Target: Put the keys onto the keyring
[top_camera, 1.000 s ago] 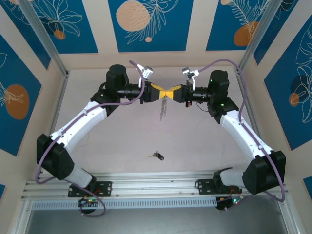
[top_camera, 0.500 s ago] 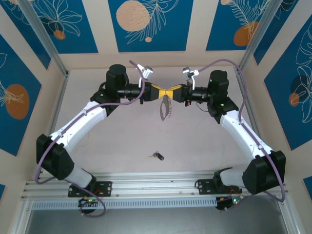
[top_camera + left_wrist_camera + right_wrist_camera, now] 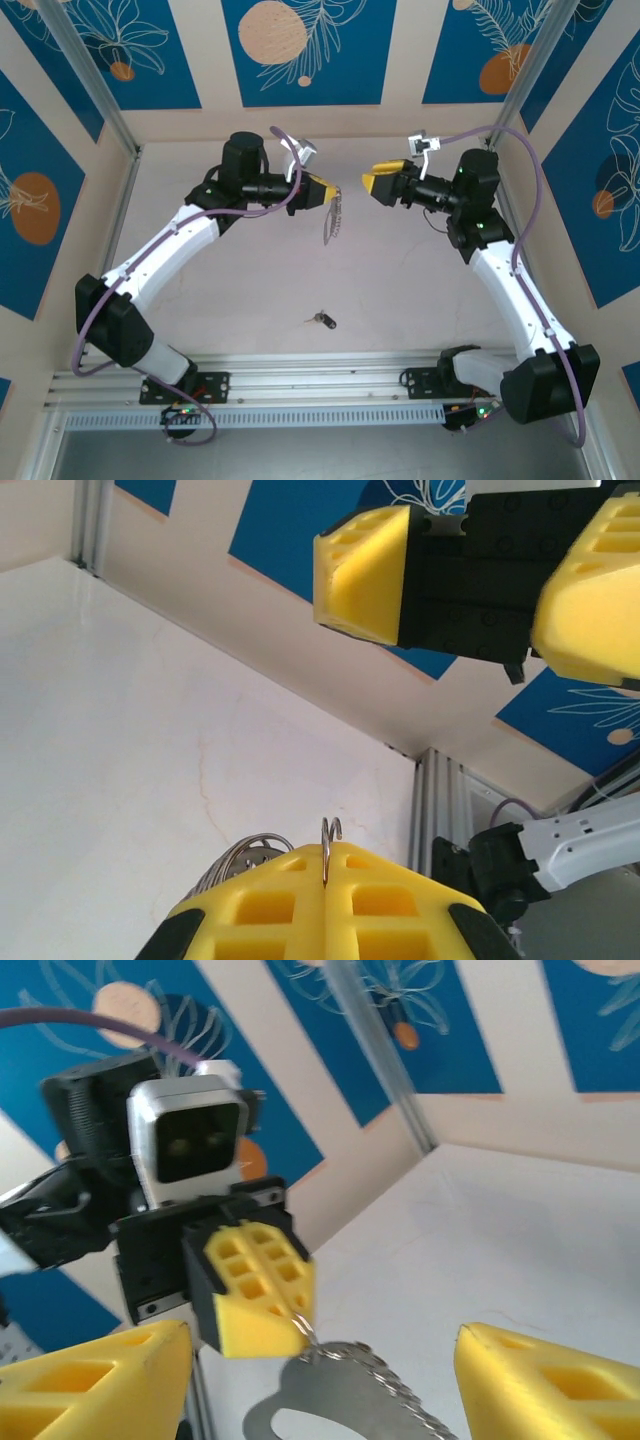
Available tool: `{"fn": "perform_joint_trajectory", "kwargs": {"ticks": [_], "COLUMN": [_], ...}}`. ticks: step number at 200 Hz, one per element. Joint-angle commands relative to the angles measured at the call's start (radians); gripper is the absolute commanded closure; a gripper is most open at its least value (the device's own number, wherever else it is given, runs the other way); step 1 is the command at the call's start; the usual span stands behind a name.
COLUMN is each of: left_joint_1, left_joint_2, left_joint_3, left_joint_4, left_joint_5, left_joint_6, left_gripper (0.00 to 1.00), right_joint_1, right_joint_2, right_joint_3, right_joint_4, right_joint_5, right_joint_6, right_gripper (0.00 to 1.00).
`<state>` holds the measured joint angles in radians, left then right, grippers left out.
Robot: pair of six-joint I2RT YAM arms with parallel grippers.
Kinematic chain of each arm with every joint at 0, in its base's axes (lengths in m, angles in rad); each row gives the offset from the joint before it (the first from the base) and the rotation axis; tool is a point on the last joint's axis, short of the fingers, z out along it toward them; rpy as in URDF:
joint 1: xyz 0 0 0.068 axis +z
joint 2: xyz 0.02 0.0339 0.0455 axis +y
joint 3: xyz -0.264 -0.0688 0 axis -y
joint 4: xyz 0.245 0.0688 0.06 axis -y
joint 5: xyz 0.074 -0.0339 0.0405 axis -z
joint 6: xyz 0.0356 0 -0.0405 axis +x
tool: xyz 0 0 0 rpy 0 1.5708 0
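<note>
The keyring (image 3: 333, 222) hangs in the air from the left gripper (image 3: 330, 190), above the far half of the table (image 3: 230, 290) and about midway between its sides. That gripper is clenched on it: in the left wrist view the two yellow pads meet with just a thin loop of wire standing up out of the seam, and the coiled part pokes out to one side below. Pinching it by the top edge seems meant to let the rest dangle free, now that the other arm has let go of it. Its long axis runs down from the fingertips; in the top view the free lower end points toward the near edge and leans slightly left. In the right wrist view its broad face, with the oval hole, is turned toward the right arm, and the fringe of small silvery pieces runs along its right-hand side. Nearer the bases, well below the keyring in the top view, a key (image 3: 324, 320) lies flat on the table, touched by nothing, black head to the right and silvery blade to the left. The right gripper (image 3: 372, 182) is released, its jaws spread wide and empty, facing the left one across a clear gap, probably freed to go down for the key.
</note>
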<state>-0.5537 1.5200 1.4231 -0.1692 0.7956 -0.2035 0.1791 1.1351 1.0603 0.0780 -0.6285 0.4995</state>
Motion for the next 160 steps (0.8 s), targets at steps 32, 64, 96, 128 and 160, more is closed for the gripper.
{"fn": "perform_joint_trajectory", "kwargs": {"ticks": [32,64,96,128,160], "left_joint_1": [-0.002,-0.003,-0.004,-0.005,-0.009], "left_joint_2": [-0.018,-0.047,-0.094,-0.099,-0.096], "left_joint_3": [0.002,-0.103,-0.225,-0.226,-0.234], "left_joint_4": [0.047,0.226,0.444,0.454,0.48], "left_joint_5": [-0.07,-0.093,-0.095,-0.091,-0.095], "left_joint_6": [0.175,0.193,0.241,0.299,0.366], "left_gripper": [1.0,1.0,1.0,1.0,1.0], "right_joint_1": [-0.013,-0.013,-0.013,-0.013,-0.013], "right_joint_2": [-0.071,-0.054,-0.046,-0.045,-0.022], "right_joint_3": [-0.121,-0.161,-0.218,-0.286,-0.331], "right_joint_4": [-0.116,-0.137,-0.124,-0.079,-0.046], "right_joint_5": [0.238,0.25,0.257,0.26,0.274], "right_joint_6": [0.008,0.036,0.05,0.066,0.078], "right_gripper": [0.19,0.2,0.2,0.19,0.19]}}
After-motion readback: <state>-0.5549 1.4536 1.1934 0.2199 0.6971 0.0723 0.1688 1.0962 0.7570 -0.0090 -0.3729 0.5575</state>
